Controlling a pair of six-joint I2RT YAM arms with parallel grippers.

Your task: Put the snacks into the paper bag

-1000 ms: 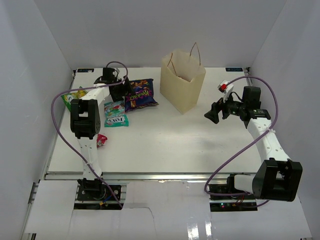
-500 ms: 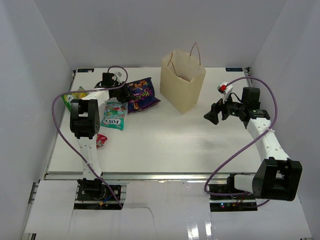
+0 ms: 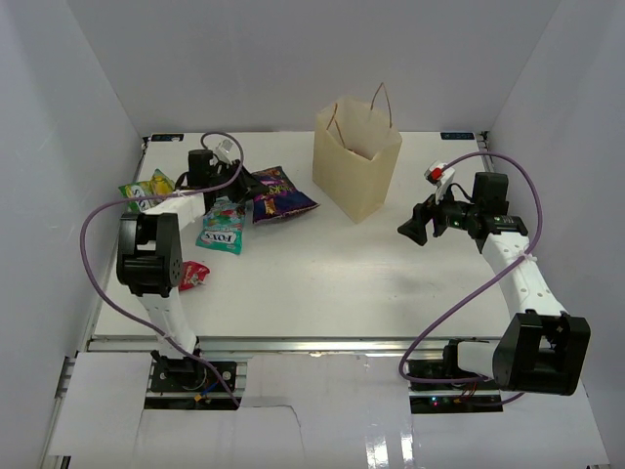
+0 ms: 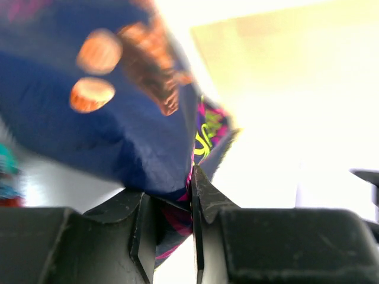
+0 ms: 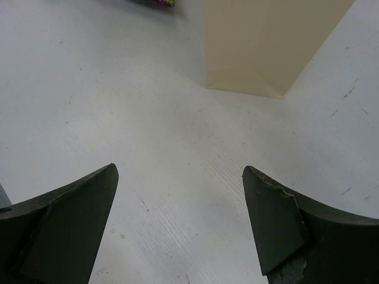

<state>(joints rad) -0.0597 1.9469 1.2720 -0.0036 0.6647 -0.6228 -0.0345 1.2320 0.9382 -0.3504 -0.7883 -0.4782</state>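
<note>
glossy blue chip bag [image 3: 284, 191], boxy paper bag [image 3: 357, 174]

The left arm [image 3: 182, 202] reaches to the far left, jaws pinched nearly together; the right arm [image 3: 518, 274] hovers, jaws spread wide.

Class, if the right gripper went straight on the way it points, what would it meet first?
Probably the paper bag, low on its front, though it may touch bare table first; depth is unclear.

surface [image 3: 322, 278]: white; we see these on it.
paper bag [image 3: 357, 171]: upright, ahead of right end effector [image 3: 410, 231].
teal packet [image 3: 223, 231]: flat, beside left end effector [image 3: 247, 185].
green-yellow packet [image 3: 146, 190], red packet [image 3: 194, 275]: farther from it.
</note>
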